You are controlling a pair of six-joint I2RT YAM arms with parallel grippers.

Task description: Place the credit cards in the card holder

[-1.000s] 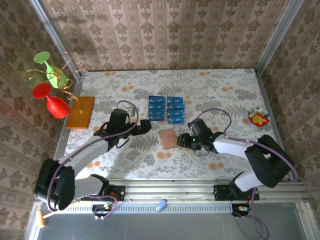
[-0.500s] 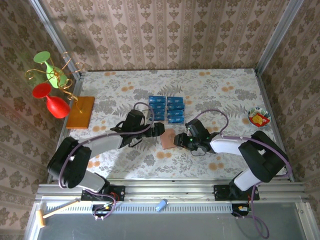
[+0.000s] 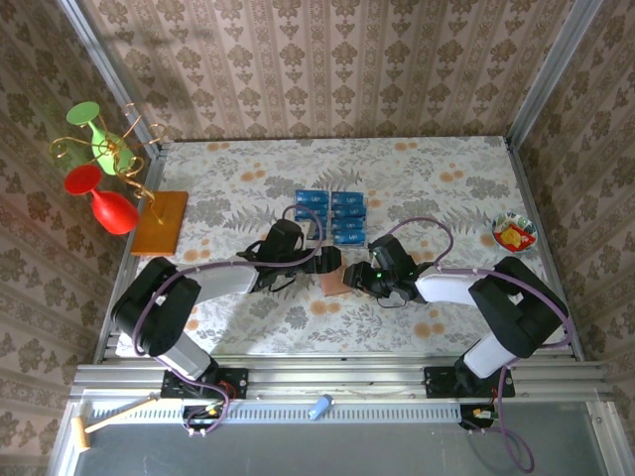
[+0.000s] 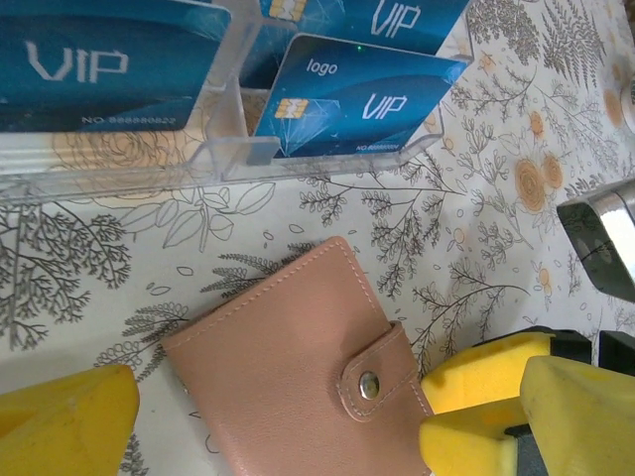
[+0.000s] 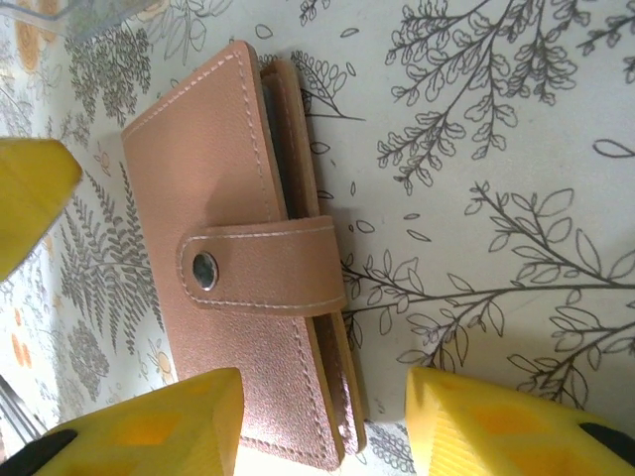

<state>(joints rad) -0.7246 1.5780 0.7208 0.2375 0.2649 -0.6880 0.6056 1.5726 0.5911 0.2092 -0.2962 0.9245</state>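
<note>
Two grippers meet at the middle of the flowered table [image 3: 446, 178] in the top view. The left gripper [image 3: 327, 261] and the right gripper [image 3: 359, 278] sit on opposite sides of the card holder [image 3: 334, 281]. The holder lies flat on the cloth, just in front of the blue credit cards [image 3: 348, 216], which stand in two rows. An orange-brown board [image 3: 161, 222] lies well apart at the left edge.

The left wrist camera shows the left gripper [image 4: 268, 436] spread wide, gripping nothing. Its yellow fingers [image 4: 64, 426] stand on either side of the card holder [image 4: 288, 377], which is closed with its snap strap [image 4: 382, 372] fastened. Beyond it the credit cards [image 4: 367, 99], printed "VIP", lean in a clear rack [image 4: 238, 149].

From the right wrist, the right gripper [image 5: 322, 426] straddles the near end of the card holder [image 5: 228, 228] with its jaws apart. One of its fingers [image 5: 159, 426] sits at the holder's edge, and bare cloth shows between the other finger and the holder, so the holder is not clamped. The strap is snapped shut across the pink-brown cover.
</note>
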